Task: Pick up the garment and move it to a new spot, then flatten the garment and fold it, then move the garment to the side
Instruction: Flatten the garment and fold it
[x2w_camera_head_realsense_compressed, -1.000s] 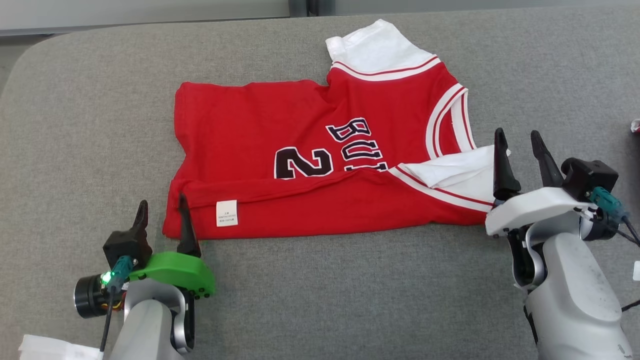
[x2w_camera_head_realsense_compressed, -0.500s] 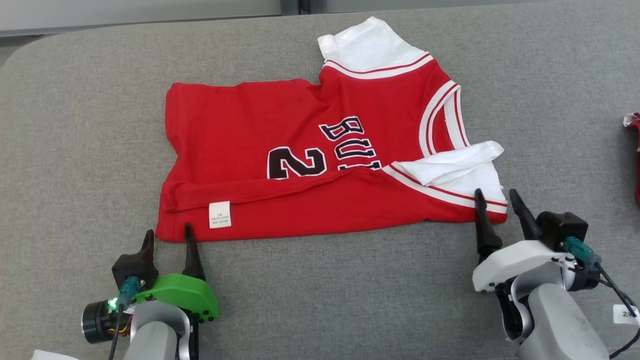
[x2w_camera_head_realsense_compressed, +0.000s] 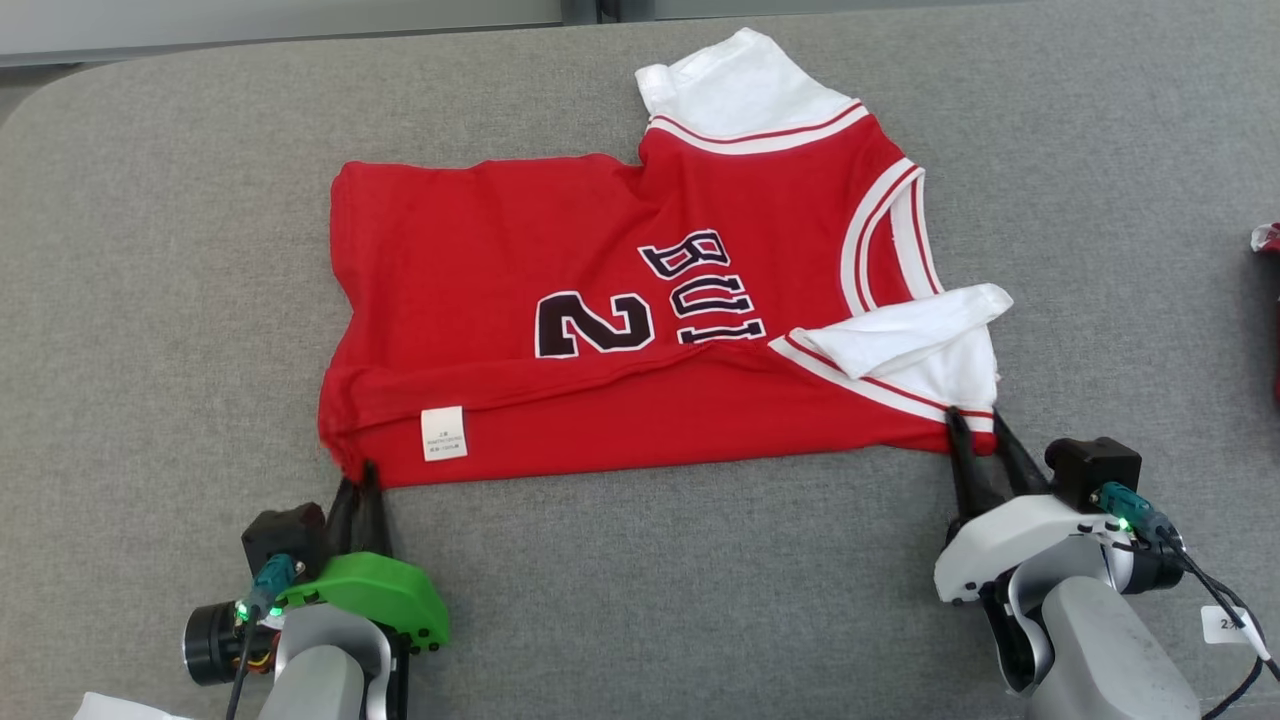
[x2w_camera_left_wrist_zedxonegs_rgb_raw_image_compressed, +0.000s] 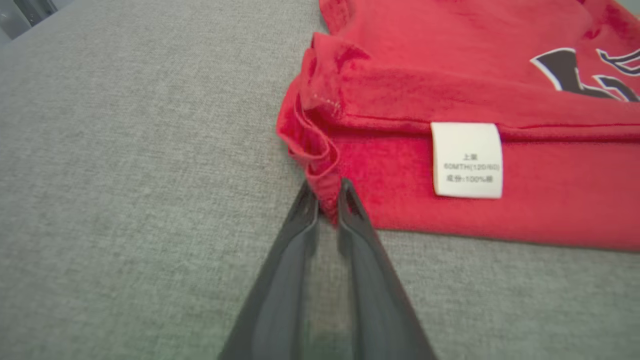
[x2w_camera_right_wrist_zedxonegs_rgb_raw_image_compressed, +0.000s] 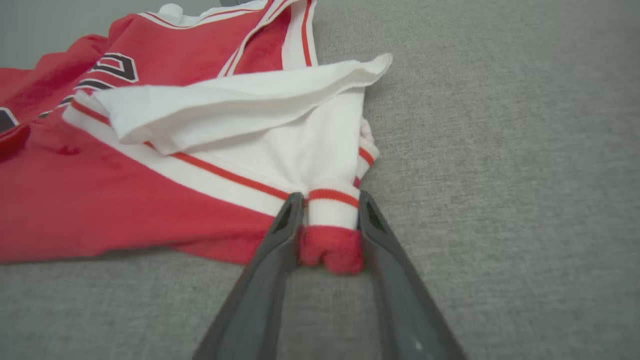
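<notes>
Both end effectors clamped on near edge of garment (x2w_camera_head_realsense_compressed: 600, 260).
You've got the left end effector (x2w_camera_left_wrist_zedxonegs_rgb_raw_image_compressed: 326, 200) pinched narrow on the hem corner just left of the care label (x2w_camera_left_wrist_zedxonegs_rgb_raw_image_compressed: 467, 160); right end effector (x2w_camera_right_wrist_zedxonegs_rgb_raw_image_compressed: 330, 220) holds the bunched white-trim corner well right of that label. Garment lies part-folded on the grey table (x2w_camera_head_realsense_compressed: 150, 250), label facing up.

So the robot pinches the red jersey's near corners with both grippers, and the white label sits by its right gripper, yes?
No: the white label sits by the left gripper, as the left wrist view shows. The right gripper pinches the red jersey's other near corner.
</notes>
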